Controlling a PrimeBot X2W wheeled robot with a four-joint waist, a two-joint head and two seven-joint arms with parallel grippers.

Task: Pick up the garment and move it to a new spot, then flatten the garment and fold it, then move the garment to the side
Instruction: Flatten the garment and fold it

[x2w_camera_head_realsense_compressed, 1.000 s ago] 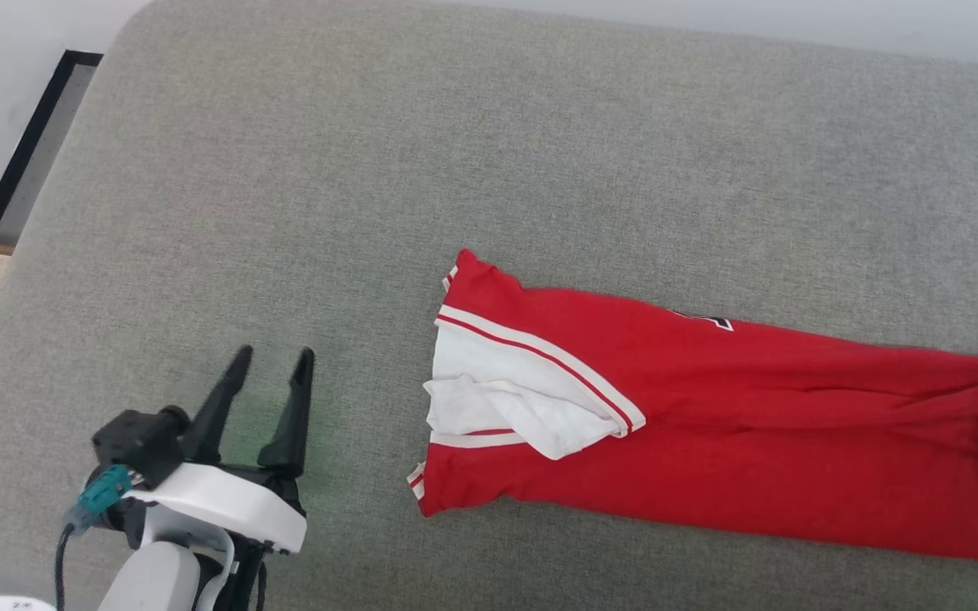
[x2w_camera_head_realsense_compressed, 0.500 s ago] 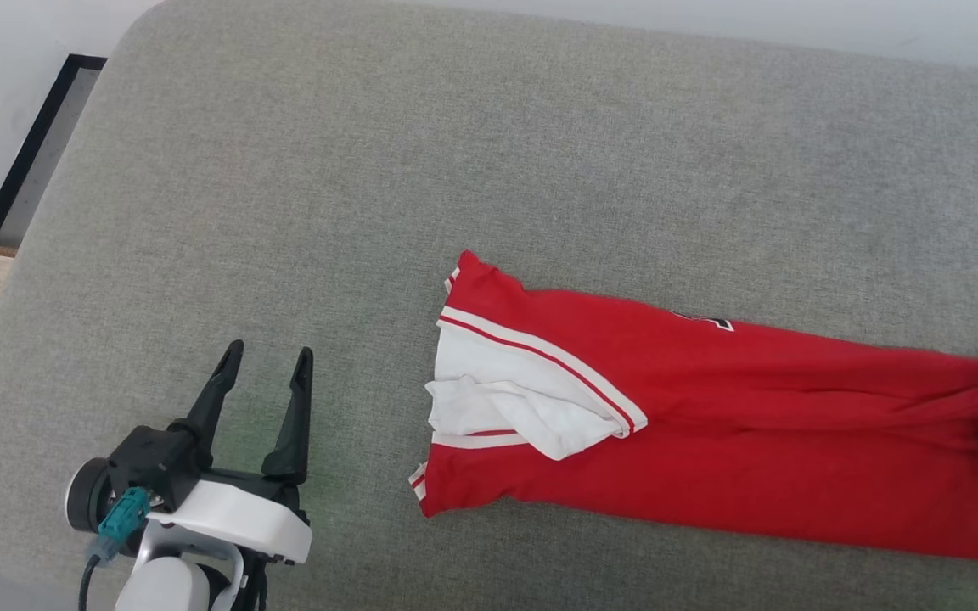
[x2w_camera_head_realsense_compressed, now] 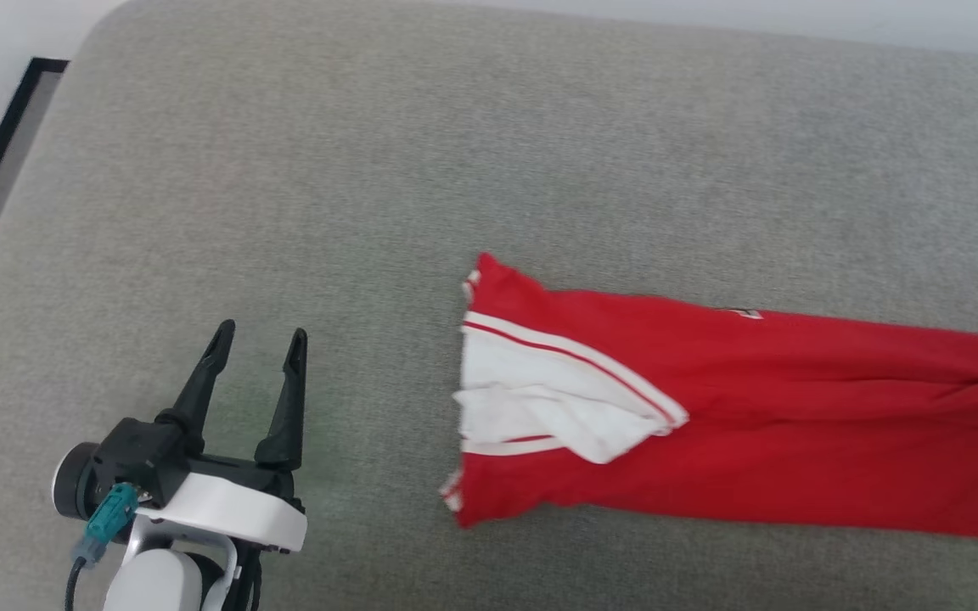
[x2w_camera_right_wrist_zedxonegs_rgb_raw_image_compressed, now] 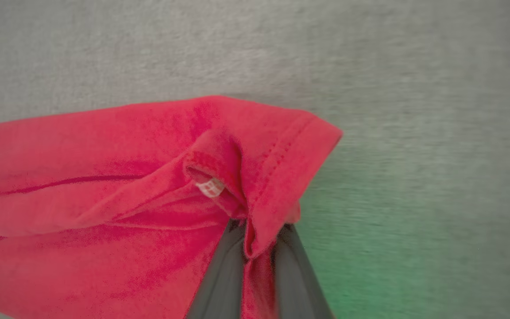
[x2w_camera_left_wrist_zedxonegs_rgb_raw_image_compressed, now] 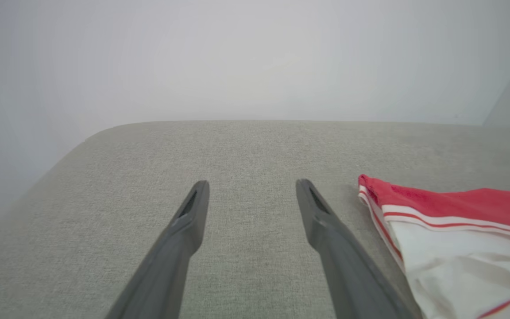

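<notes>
Your left claw hangs open over the near left part of the grey surface. Its two dark fingers are spread and point away from you, with nothing between them. Its wrist camera shows the same claw low above the cloth cover. There the striped end of the shirt lies just to the right of the right-hand finger; they do not touch.

The shirt lies on the surface as a long, narrow red band, running from the middle out past the right edge of the head view. At its left end the white sleeve sits on top, rumpled and bordered by red-and-white stripes. A small bit of black lettering peeks out at the far edge of the band.

Your right claw is closed on the shirt. At the shirt's right end a fold of red hem is pinched between the two fingers, and the fabric bunches up around the tips. A small white label shows in the fold just beyond the fingers.
</notes>
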